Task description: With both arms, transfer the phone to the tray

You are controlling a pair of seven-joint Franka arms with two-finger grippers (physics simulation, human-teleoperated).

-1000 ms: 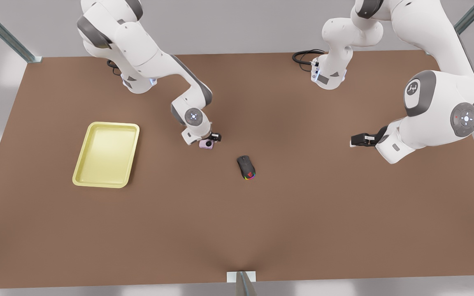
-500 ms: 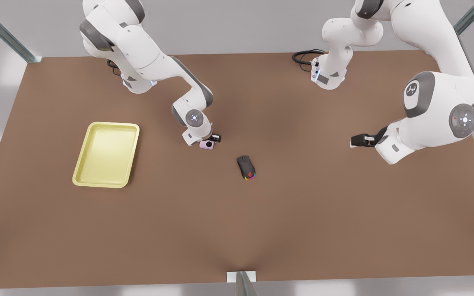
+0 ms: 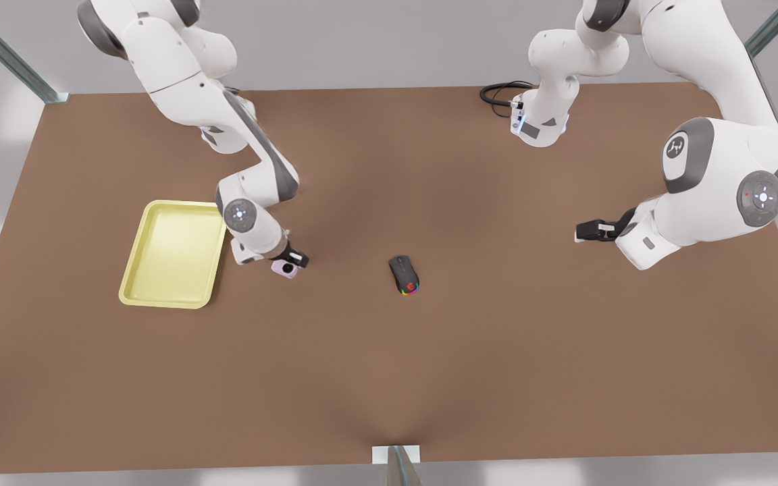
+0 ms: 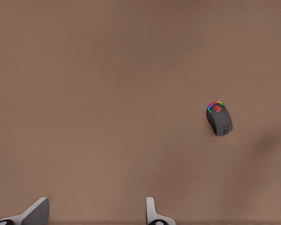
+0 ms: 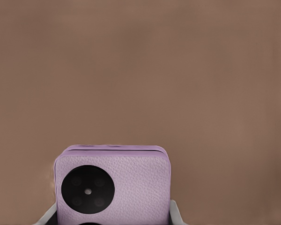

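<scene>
The pale pink phone (image 3: 286, 268) with black circles on its face is held in my right gripper (image 3: 290, 260), which is shut on it. This is the arm on the front view's left. In the right wrist view the phone (image 5: 114, 185) sits between the two fingers (image 5: 174, 212) over bare brown table. The pale yellow tray (image 3: 173, 256) lies just to the front view's left of the phone, apart from it. My left gripper (image 3: 588, 231), on the arm at the front view's right, waits open; its fingertips (image 4: 152, 213) hold nothing.
A black computer mouse (image 3: 404, 275) with rainbow lights lies near the table's middle, between the two grippers, also seen as the mouse (image 4: 218, 118) in the left wrist view. A black cable (image 3: 497, 93) coils by the far arm base.
My right gripper has carried the phone toward the front view's left and nearer the camera, ending close to the tray's edge. The left arm has not moved.
</scene>
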